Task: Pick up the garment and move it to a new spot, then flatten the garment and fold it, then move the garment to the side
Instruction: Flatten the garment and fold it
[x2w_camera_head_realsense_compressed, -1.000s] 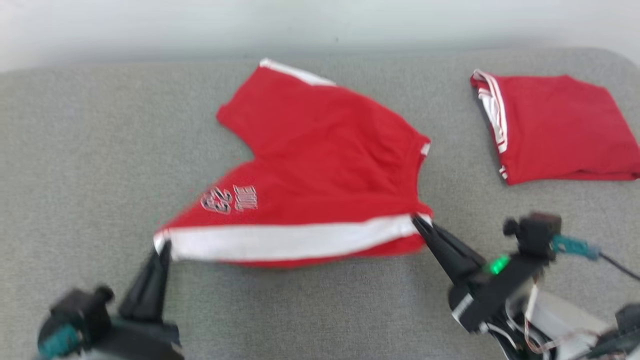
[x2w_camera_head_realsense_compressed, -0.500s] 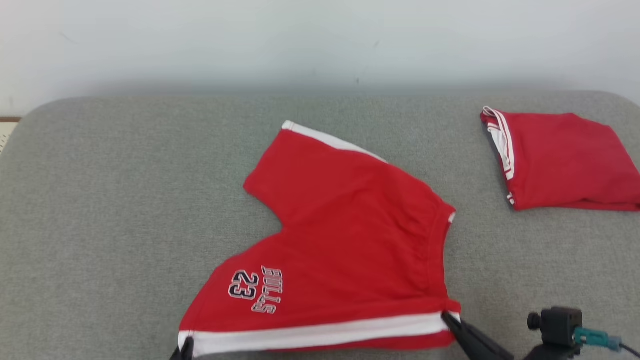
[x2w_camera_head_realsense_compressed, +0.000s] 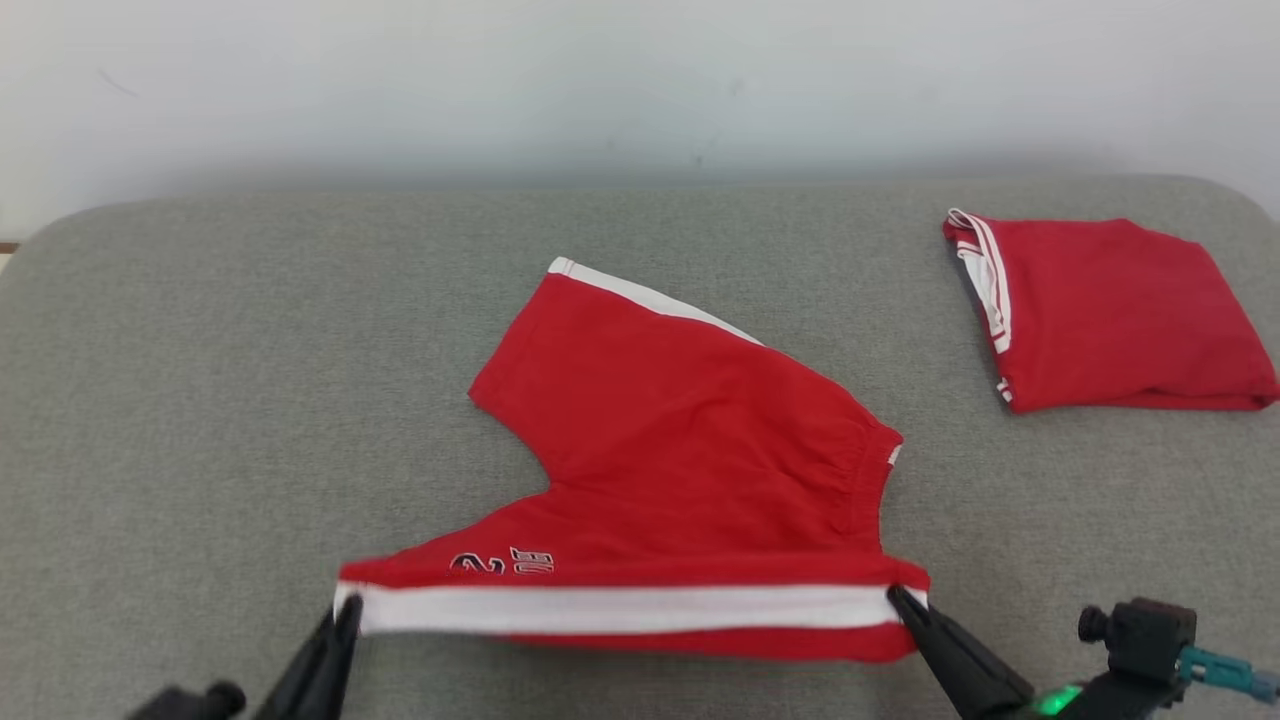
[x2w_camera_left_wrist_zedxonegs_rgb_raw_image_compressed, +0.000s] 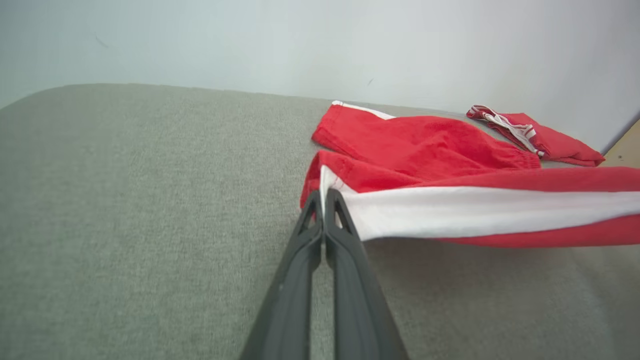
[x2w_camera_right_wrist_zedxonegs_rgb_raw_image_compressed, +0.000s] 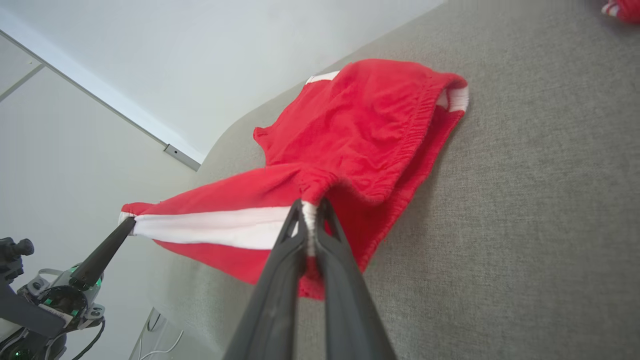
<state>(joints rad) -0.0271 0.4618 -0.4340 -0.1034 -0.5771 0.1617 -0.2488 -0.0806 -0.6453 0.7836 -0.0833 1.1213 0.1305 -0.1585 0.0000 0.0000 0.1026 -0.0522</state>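
Observation:
The garment (x2w_camera_head_realsense_compressed: 690, 450) is a pair of red shorts with a white side stripe and dark lettering, spread on the grey cushion. Its near edge is lifted off the surface and pulled taut between my two grippers. My left gripper (x2w_camera_head_realsense_compressed: 347, 607) is shut on the leg-hem corner (x2w_camera_left_wrist_zedxonegs_rgb_raw_image_compressed: 324, 192) of the stripe. My right gripper (x2w_camera_head_realsense_compressed: 895, 598) is shut on the waistband corner (x2w_camera_right_wrist_zedxonegs_rgb_raw_image_compressed: 309, 212). The far leg (x2w_camera_head_realsense_compressed: 600, 340) still lies flat on the cushion. In the right wrist view the left gripper (x2w_camera_right_wrist_zedxonegs_rgb_raw_image_compressed: 131, 223) shows at the stripe's far end.
A second red garment (x2w_camera_head_realsense_compressed: 1110, 310), folded, lies at the cushion's (x2w_camera_head_realsense_compressed: 200, 400) far right. A pale wall (x2w_camera_head_realsense_compressed: 600, 80) runs behind the cushion. Bare grey surface stretches left of the shorts. The cushion's right edge shows in the left wrist view beside wooden floor (x2w_camera_left_wrist_zedxonegs_rgb_raw_image_compressed: 622, 150).
The head camera has tilted, shifting the whole picture. Both grippers have carried the near striped edge forward, so the front panel now tips up and the lettering is mostly hidden.

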